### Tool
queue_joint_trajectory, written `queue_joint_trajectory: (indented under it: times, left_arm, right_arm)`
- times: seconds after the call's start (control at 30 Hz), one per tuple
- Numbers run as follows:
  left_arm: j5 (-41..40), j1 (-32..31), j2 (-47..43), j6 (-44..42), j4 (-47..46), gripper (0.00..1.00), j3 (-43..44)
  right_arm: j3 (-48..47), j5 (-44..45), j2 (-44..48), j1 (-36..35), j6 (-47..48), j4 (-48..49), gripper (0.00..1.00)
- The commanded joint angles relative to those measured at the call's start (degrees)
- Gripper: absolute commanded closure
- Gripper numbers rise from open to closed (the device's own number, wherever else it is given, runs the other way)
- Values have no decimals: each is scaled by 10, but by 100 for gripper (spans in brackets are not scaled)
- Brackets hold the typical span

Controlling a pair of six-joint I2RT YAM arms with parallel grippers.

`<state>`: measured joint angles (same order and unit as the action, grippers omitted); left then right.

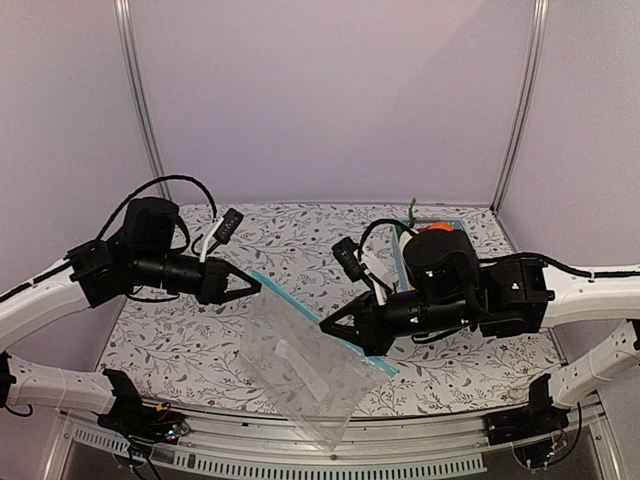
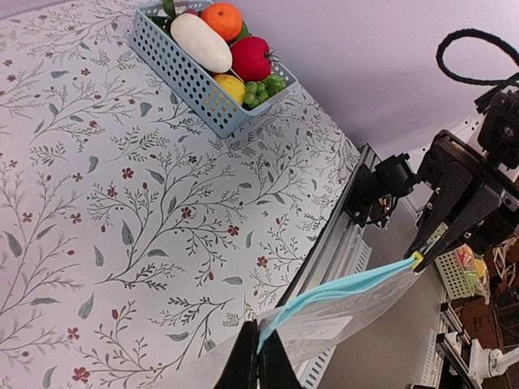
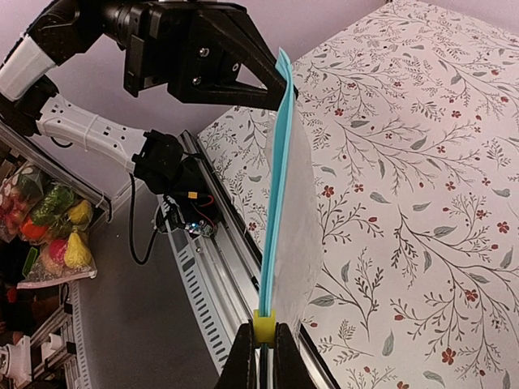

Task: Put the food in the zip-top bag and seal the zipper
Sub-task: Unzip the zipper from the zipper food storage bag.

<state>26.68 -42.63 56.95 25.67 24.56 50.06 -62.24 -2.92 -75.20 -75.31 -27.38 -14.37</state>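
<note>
Above the surface [image 1: 300, 240], the bag [image 1: 300, 375] hangs stretched between both arms: left gripper [image 1: 257, 287] pinches one end of the zipper [image 3: 274, 186], right gripper [image 1: 326, 325] clamps the yellow slider. The food [image 2: 215, 44] sits in the basket [image 2: 190, 81], far right.

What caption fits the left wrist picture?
Zip-top bag hangs by its zipper between both jaws; food sits in the blue basket.

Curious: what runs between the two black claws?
The clear plastic bag's light blue zipper strip, pinched by left gripper and right gripper; both wrist views show it.
</note>
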Motion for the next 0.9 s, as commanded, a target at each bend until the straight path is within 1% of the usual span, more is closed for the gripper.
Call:
queue_joint_trajectory:
  times: [0.0, 0.4, 0.87]
  left_arm:
    - [-16, 49, 16, -43, 34, 100, 20]
    - [21, 113, 23, -63, 9, 100, 6]
    - [23, 161, 9, -75, -1, 100, -14]
  right_arm:
    - [18, 5, 25, -5, -9, -45, 100]
    - [22, 26, 34, -5, -18, -79, 100]
    - [35, 26, 46, -6, -30, -91, 100]
